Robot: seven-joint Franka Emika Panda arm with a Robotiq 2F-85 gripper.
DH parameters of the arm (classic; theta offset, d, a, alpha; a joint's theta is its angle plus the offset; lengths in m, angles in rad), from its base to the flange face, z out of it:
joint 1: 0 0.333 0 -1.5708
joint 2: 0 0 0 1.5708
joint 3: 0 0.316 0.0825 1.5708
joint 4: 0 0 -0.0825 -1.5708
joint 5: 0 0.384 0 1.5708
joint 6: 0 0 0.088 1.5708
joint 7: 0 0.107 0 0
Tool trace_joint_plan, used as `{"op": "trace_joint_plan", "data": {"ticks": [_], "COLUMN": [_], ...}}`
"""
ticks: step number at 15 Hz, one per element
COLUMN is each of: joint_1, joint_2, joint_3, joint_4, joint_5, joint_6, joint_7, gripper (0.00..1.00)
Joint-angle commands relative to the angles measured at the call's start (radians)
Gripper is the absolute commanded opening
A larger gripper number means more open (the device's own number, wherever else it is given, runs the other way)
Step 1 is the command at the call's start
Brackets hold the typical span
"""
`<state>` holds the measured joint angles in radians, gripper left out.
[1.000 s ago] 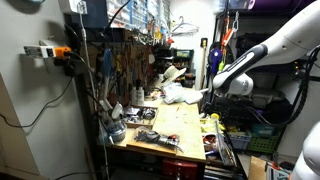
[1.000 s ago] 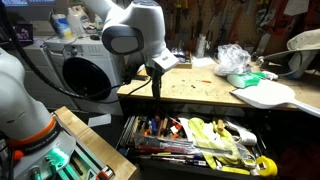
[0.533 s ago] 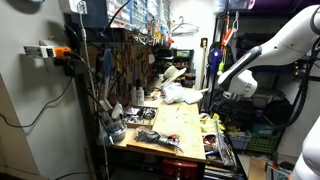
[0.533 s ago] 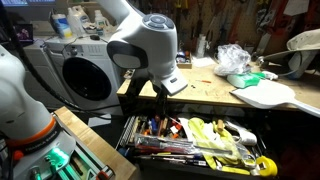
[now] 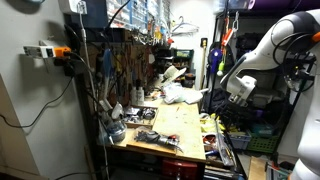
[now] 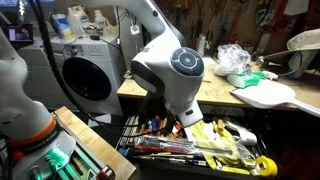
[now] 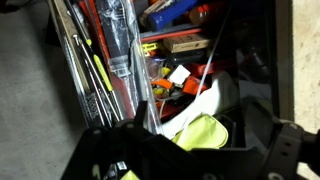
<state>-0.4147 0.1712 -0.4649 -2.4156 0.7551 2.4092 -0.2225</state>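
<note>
My gripper (image 7: 195, 150) hangs over an open drawer (image 6: 236, 166) full of tools below the workbench top. In the wrist view its two black fingers stand wide apart at the bottom corners, with nothing held. Right beneath it lie a yellow-green object (image 7: 205, 132) and a white object (image 7: 215, 98), with red and orange tools (image 7: 175, 75) and metal rods (image 7: 95, 70) beside them. In both exterior views the arm's wrist (image 6: 180, 80) bends down over the drawer, and the gripper (image 5: 232, 100) sits at the bench's edge. The fingers are hidden behind the wrist in an exterior view.
The wooden workbench top (image 6: 215, 90) carries a crumpled plastic bag (image 6: 232, 58) and a white dustpan (image 6: 268, 95). A white machine (image 6: 85, 70) stands beside it. A pegboard of tools (image 5: 130, 60) backs the bench. Yellow items (image 6: 215, 135) fill the drawer's middle.
The arm has swung from the bench's edge out over the open drawer and lowered toward its contents. Nothing was taken hold of.
</note>
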Motion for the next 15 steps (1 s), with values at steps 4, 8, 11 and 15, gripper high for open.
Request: {"op": "trace_joint_plan", "data": {"ticks": [4,8,11,15], "joint_1": [-0.095,-0.092,-0.097,-0.079], "joint_2": [0.302,0.299,0.318,0.350], "joint_3": [0.109,0.121,0.125,0.131], "joint_4": [0.202,0.192,0.211,0.252], "joint_5": [0.163,0.128,0.129,0.103], "joint_6": [-0.018,-0.012,-0.014,-0.042], "joint_7": [-0.016,0.006,0.007,0.097], "gripper": [1.00,1.00,1.00,1.00]}}
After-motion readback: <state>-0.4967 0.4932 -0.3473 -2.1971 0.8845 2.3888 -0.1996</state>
